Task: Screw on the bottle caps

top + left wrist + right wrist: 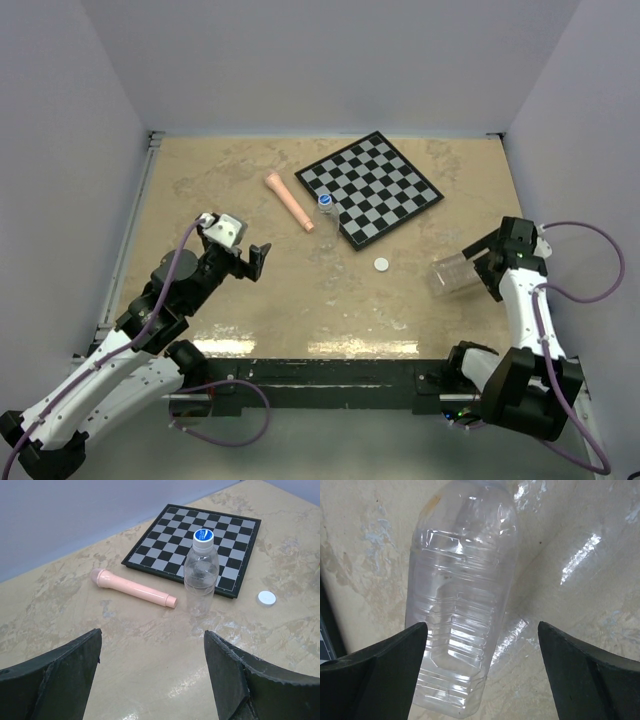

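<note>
The left jaws stood wide apart with nothing between them, hovering over the counter (200,200). Well ahead of them and a little to their right, the small bottle (201,577) stood upright with the blue cap (203,536) sitting on its mouth (how tightly it was turned on could not be told). The bottle's foot was just beside the near edge of the chessboard (170,545). To its left, also ahead of the left jaws, the pink stick (132,586) lay flat, one end near the bottle but apart from it. The white cap (266,598) lay by itself on the counter farther to the right of those jaws. In the overhead view it sat between them and the right jaws, well apart from both.

The right jaws were spread wide too. The big bottle (462,595) lay on its side on the counter between them, its neck pointing in under the wrist. Its body was closer to the finger on the left of the wrist view, and a strip of bare counter showed between it and the other finger, so it was not gripped. Whether the nearer finger touched the plastic could not be told.
</note>
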You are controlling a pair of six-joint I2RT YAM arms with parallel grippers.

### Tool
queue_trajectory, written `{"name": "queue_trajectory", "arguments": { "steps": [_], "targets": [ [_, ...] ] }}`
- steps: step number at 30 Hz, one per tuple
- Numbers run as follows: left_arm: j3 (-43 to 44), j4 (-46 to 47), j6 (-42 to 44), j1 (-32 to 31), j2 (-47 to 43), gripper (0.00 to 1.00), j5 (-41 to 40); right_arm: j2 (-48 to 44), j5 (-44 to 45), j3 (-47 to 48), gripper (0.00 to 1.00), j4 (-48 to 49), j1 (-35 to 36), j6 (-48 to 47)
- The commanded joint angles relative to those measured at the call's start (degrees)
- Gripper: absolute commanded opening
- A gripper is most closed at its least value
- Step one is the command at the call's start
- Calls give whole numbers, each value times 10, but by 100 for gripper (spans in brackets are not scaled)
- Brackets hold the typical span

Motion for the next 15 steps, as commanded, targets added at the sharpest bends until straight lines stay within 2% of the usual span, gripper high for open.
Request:
{"name": "queue_trajectory", "arguments": {
  "steps": [1, 8, 15],
  "targets": [
    [-4, 23, 11, 3, -5, 87, 7, -7, -51, -23, 95, 54, -5, 9],
    [-4, 23, 11, 3, -3, 87, 8, 56, -74, -23, 94, 114, -4, -24],
    [-4, 24, 12, 7, 4, 87, 14, 127, -60, 7, 96, 158, -5, -74]
  ]
}}
